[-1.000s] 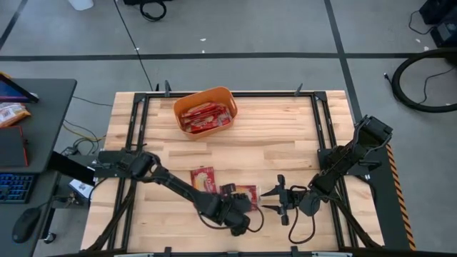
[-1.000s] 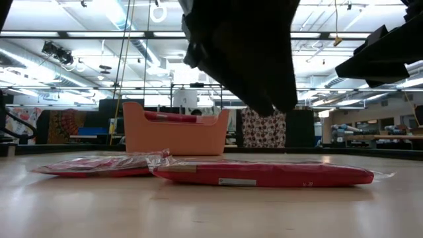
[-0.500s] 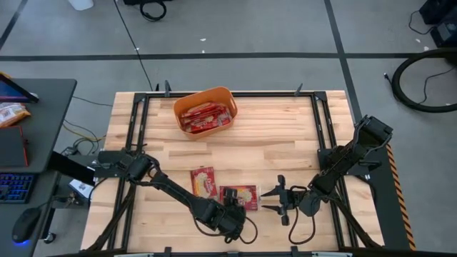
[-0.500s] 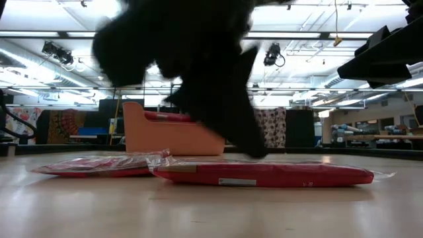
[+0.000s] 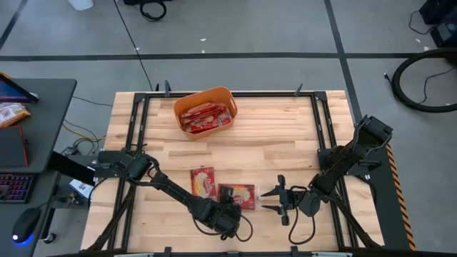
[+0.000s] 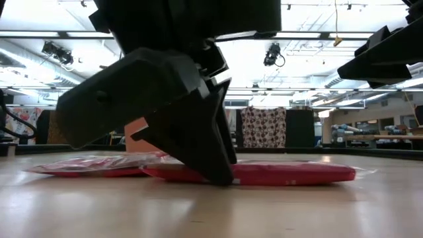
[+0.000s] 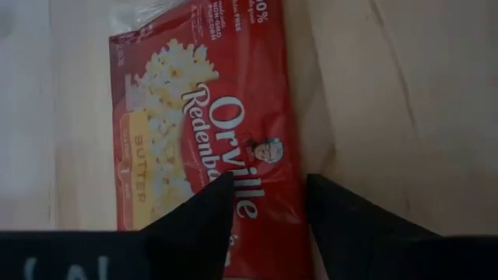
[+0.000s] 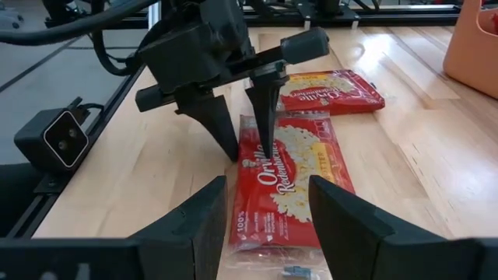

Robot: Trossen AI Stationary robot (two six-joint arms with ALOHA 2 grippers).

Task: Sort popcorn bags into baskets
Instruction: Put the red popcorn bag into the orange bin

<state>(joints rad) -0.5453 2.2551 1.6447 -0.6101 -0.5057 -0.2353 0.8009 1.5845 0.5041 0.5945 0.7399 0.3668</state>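
Two red popcorn bags lie flat on the table. One [image 5: 203, 181] is left of the middle, and the other [image 5: 243, 195] is just to its right and nearer the front edge. My left gripper [image 5: 228, 208] is open and has come down on the second bag's [image 8: 292, 179] left end, its fingers astride the bag's near long edge [image 7: 292, 155]. My right gripper [image 5: 270, 200] waits open just right of that bag, touching nothing. The orange basket [image 5: 214, 91] at the far side holds several red bags. My left gripper has one fingertip [image 8: 267, 144] on the bag's top face [image 8: 276, 159], near its left end. The other fingertip [image 8: 226, 140] stands on the table just beside the bag's near long edge. The fingers slant down from above. The bag lies flat on the table.
Black frame rails [image 5: 136, 128] run along the table's edges. Bare wood [image 5: 285, 135] lies between the basket and the two bags. A desk with a keyboard [image 5: 14, 187] stands left of the table.
My left gripper has sunk toward the table, rolled about its own axis and drawn a little toward the table's left and near edge, setting its fingertips at the nearer bag's left end. That bag has slid slightly toward the table's left. The right arm has kept still.
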